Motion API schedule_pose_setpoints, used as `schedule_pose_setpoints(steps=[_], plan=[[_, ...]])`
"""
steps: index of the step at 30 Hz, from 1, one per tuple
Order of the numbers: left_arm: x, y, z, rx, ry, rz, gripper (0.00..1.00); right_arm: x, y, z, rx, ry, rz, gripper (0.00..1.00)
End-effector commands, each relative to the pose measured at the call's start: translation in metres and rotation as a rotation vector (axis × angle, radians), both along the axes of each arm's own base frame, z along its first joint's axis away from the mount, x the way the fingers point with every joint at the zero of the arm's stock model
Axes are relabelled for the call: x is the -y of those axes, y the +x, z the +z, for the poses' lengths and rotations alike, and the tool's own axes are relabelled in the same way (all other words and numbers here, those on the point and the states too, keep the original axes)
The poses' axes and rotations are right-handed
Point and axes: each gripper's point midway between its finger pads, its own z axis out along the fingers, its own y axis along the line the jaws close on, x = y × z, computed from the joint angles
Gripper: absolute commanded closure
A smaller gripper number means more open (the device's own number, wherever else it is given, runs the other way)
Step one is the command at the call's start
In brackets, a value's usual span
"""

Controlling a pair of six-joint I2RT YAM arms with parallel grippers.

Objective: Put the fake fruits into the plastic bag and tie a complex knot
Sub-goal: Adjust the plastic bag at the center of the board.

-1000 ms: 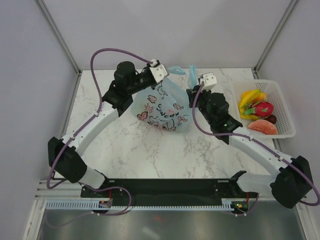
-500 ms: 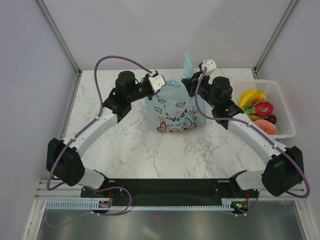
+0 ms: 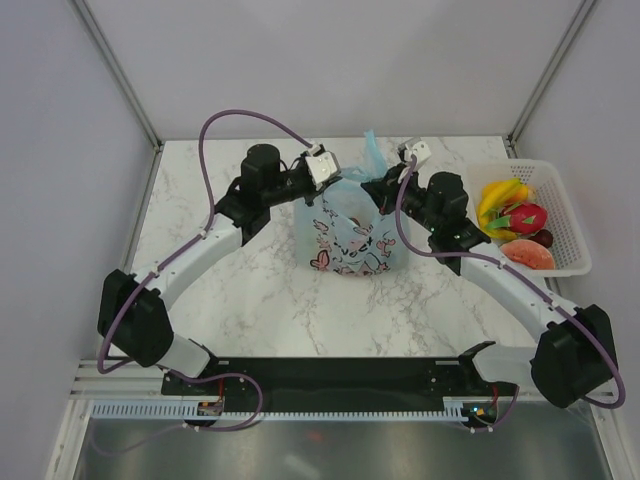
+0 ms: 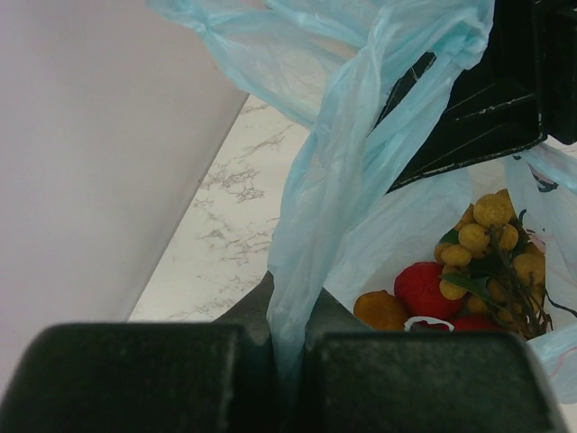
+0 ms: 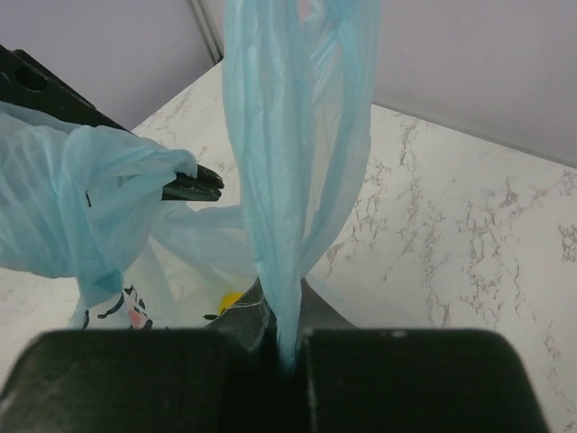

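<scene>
Top external view: plastic bag (image 3: 347,232) stands on the marble table (image 3: 250,290), mid-far area, between the two arms. White panel with pink doodles faces the camera. Left gripper (image 3: 332,178) sits at the bag's top left edge and right gripper (image 3: 383,186) at its top right edge, close together over the bag mouth. A blue strip of bag film sticks up between them. White mesh basket (image 3: 570,200) is at the right table edge, apart from the bag. It holds bananas (image 3: 500,193), dragon fruit (image 3: 526,216), orange-red slice (image 3: 526,255) and dark ball (image 3: 543,238), so these are not in the bag.

Left wrist view: left gripper jaws pressed together, pinching one handle loop (image 4: 343,180). The film is twisted into a rope that runs up from the jaws and off to the right, across the black body of the right gripper. Bag mouth gapes below. Inside, low down, are tan cluster (image 4: 491,239), red fruit (image 4: 428,289) and orange piece (image 4: 380,309), touching each other.

Right wrist view: right gripper jaws squeezed together on the second handle loop (image 5: 293,162), pulled taut straight up from the jaws. Left gripper's black fingers show at left with bag film bunched around them. Small yellow bit (image 5: 230,302) shows inside the bag, can't tell which fruit.
</scene>
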Motion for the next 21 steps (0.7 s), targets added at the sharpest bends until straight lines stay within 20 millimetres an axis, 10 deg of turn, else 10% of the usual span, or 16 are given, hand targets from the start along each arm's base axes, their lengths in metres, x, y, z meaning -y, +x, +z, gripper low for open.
schedule_pose_setpoints(steps=[1,21], plan=[[0.010,-0.009,0.013,0.074,0.007,-0.048,0.98,-0.002,-0.017,0.024,0.069,0.050,0.052,1.00],[0.014,-0.014,-0.024,0.013,0.170,-0.086,0.98,0.005,-0.024,0.005,0.036,-0.034,0.051,0.95]])
